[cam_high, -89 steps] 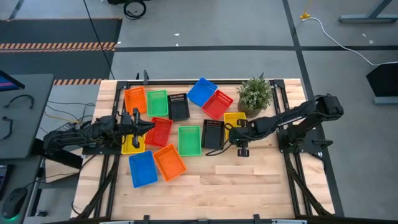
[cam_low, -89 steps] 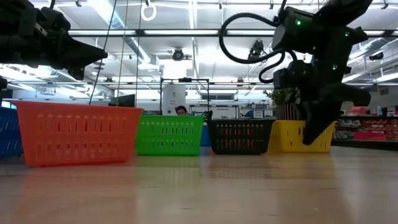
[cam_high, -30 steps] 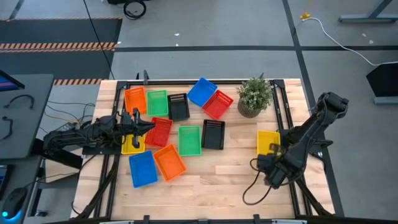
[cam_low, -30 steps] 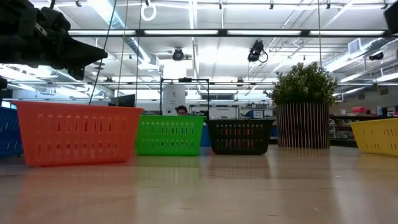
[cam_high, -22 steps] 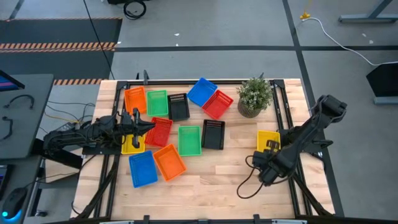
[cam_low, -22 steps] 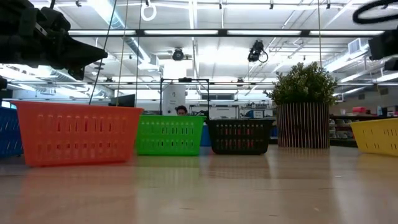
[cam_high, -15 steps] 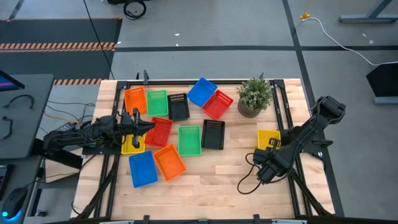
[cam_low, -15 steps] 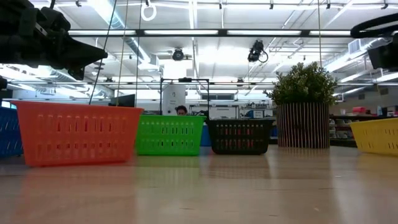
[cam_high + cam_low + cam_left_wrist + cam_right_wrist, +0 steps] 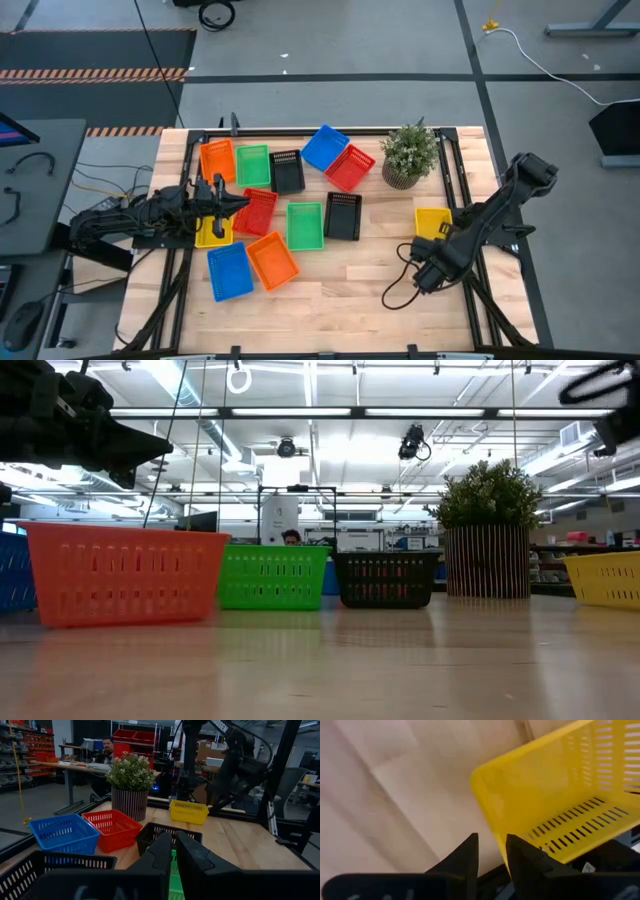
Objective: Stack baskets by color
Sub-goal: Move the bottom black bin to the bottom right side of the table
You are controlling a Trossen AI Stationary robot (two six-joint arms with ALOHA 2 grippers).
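Baskets lie spread over the table: orange (image 9: pixel 217 160), green (image 9: pixel 253 165), black (image 9: pixel 287 172), blue (image 9: pixel 324 147) and red (image 9: pixel 350 167) along the far side. Nearer are red (image 9: pixel 257 211), green (image 9: pixel 305 226), black (image 9: pixel 343 215), blue (image 9: pixel 229 271), orange (image 9: pixel 272 260) and a yellow one (image 9: pixel 213 231) partly under my left arm. Another yellow basket (image 9: pixel 432 222) stands alone near the right edge. My right gripper (image 9: pixel 492 845) points down beside that basket's near left corner (image 9: pixel 480 775), open, with bare table between its fingers. My left gripper (image 9: pixel 173 847) is shut and level above the left red basket.
A potted plant (image 9: pixel 410 155) stands at the far right, behind the lone yellow basket. A cable loop (image 9: pixel 398 292) hangs from my right arm over bare wood at the near right. The table's near strip (image 9: pixel 350 300) is open wood.
My right gripper has tipped and rolled at the near left corner of the lone yellow basket, shifting toward the table's right and near side. That basket has moved toward the right edge; the other baskets and my left arm have kept still.
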